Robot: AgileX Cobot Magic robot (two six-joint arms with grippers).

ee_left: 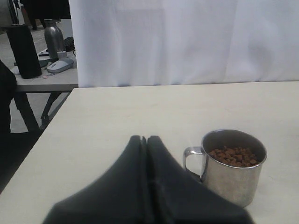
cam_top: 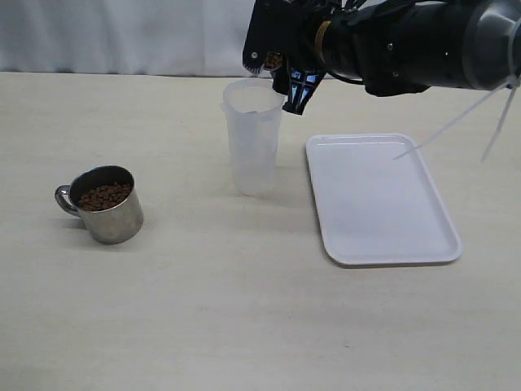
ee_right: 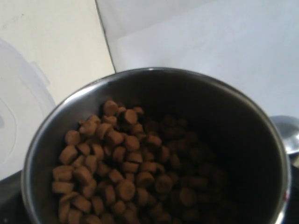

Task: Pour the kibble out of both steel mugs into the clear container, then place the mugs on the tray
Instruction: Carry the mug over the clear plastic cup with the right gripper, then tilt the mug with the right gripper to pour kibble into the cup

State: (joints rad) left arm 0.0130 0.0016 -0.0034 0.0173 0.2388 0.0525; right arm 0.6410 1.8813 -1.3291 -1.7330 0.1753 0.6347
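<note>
My right gripper [cam_top: 286, 75] hangs just above and behind the rim of the clear container [cam_top: 253, 147], shut on a steel mug [ee_right: 154, 84]. That mug fills the right wrist view, tilted, with kibble [ee_right: 117, 163] heaped toward its lower side. The container [ee_right: 18, 107] shows beside it and looks empty. A second steel mug [cam_top: 106, 205] full of kibble [cam_top: 104, 195] stands upright on the table at the left. In the left wrist view my left gripper [ee_left: 144, 138] is shut on nothing, a little short of this mug [ee_left: 233, 172] and beside its handle. The white tray [cam_top: 378, 199] lies bare, right of the container.
The cream table [cam_top: 244, 309] carries only the mug, container and tray. White zip ties [cam_top: 456, 122] stick out from the right arm over the tray. A white curtain [ee_left: 187, 42] backs the table. Off its edge stands another desk [ee_left: 46, 81] with a bottle.
</note>
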